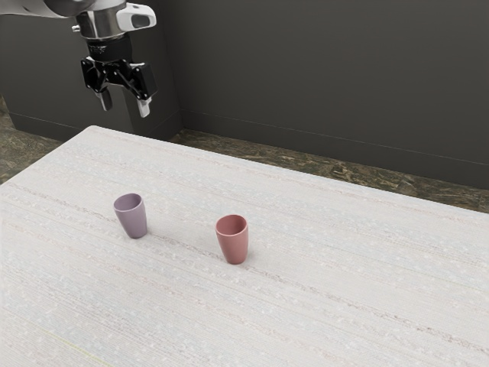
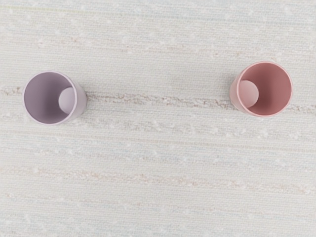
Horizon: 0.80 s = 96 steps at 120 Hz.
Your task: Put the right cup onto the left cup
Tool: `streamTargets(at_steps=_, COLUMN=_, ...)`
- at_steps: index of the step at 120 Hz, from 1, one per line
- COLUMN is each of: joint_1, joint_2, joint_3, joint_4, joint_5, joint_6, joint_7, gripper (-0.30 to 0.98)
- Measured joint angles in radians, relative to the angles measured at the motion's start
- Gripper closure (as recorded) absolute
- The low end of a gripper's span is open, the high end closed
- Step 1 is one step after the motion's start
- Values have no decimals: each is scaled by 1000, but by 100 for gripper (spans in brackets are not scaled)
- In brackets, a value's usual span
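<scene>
- Nearest: pale, streaky table [image 1: 153,306], w/ two cups standing apart on it.
- Pink cup [image 1: 233,243], prob. the one to move: upright, empty, no handle, mid-table toward the ext. view's right. Tapers to a narrower base. Prob. light, stiff & smooth, so it might slip or tip if nudged; could chip if it's ceramic. Best hold: upper wall, fingers on opp. sides, or one inside & one outside the rim, w/ a gentle squeeze.
- Purple cup [image 1: 131,218], prob. the target: same shape, upright, empty, mouth up. Pink base should fit its mouth if centered & lowered straight.
- Farther: black gripper [image 1: 124,107], high above the table's far end, fingers spread w/ nothing btwn. them.
- Back: brown floor [image 1: 359,172], dark wall [image 1: 306,76].
</scene>
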Motion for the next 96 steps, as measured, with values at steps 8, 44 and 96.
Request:
streamTargets(at_steps=8, joint_1=1, joint_2=0, joint_3=-2, joint_4=0, joint_5=0, joint_6=1, joint_7=0, gripper=0)
streamTargets(at_steps=44, joint_1=3, joint_2=48, joint_3=-36, joint_4=1, joint_5=2, joint_6=20, joint_7=3, gripper=0)
streamTargets(at_steps=96, joint_1=-9, joint_2=146, joint_3=-73, joint_4=-104, joint_5=-1, joint_6=189, joint_7=14, gripper=0)
